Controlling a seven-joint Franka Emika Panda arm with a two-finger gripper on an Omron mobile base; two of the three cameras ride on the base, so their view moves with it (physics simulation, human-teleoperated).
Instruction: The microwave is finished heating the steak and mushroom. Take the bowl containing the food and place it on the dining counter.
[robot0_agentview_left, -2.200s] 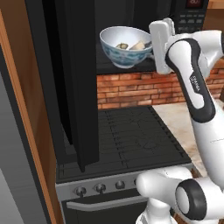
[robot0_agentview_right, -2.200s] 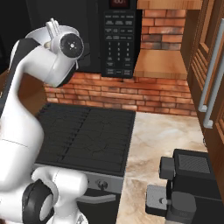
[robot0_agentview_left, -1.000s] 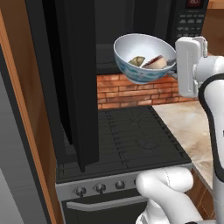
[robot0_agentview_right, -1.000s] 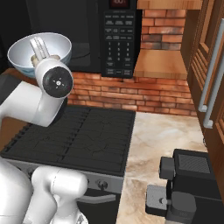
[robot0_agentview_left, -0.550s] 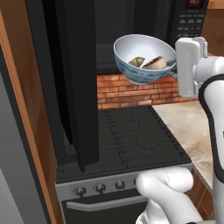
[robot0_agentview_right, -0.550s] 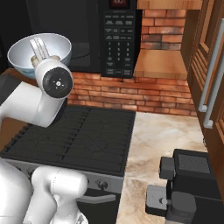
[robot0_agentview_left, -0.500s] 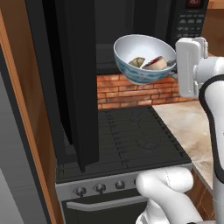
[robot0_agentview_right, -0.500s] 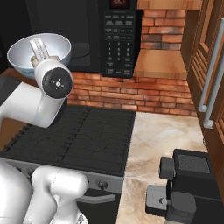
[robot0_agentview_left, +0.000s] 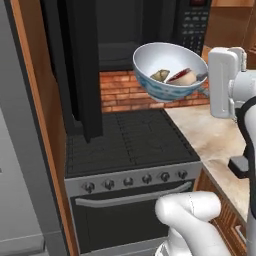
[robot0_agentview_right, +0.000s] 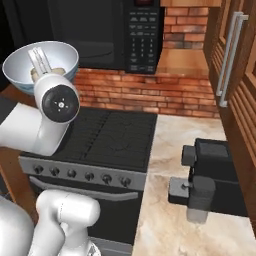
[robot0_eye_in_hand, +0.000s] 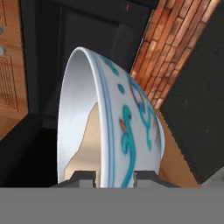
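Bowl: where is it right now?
In the left base view the bowl hangs tilted in the air above the stove, out in front of the open microwave, its rim pinched by the fingers.

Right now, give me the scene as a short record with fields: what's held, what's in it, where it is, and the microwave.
held: bowl, jaws clamped on its rim by the gripper
contents: steak and mushroom, both inside
position: bowl tilted, in the air over the stove, outside the microwave
microwave door: open
dining counter: not yet reached
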